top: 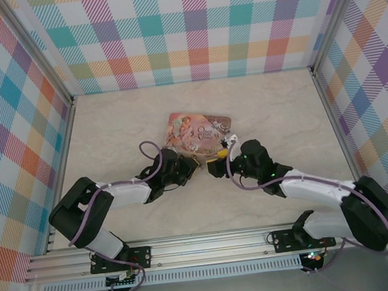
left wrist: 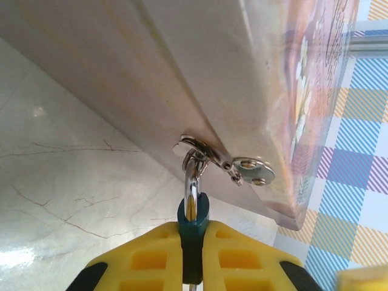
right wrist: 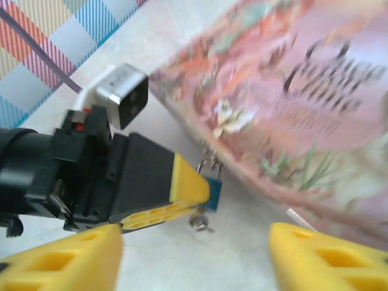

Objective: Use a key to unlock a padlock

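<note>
The left gripper point(left wrist: 193, 248) has its yellow fingers point(left wrist: 145, 257) pressed together on the padlock point(left wrist: 193, 213), and they squeeze its blue body from both sides. The padlock's thin silver shackle point(left wrist: 192, 180) goes through a little metal loop point(left wrist: 191, 145) on the side of the pink tin point(top: 199, 132). So the padlock hangs at the tin's near edge, out in the middle of the table point(top: 109, 126). The right gripper point(right wrist: 194, 267) is just beside it, and its two yellow fingers stand wide apart. The key point(right wrist: 200, 222) is a tiny silver thing right under the bottom of the padlock. It is too blurry to tell if it sits in the keyhole. The tin's lid has flowers and some dark curly writing point(right wrist: 315, 91) on it, and the words say "Once Upon a Time"
</note>
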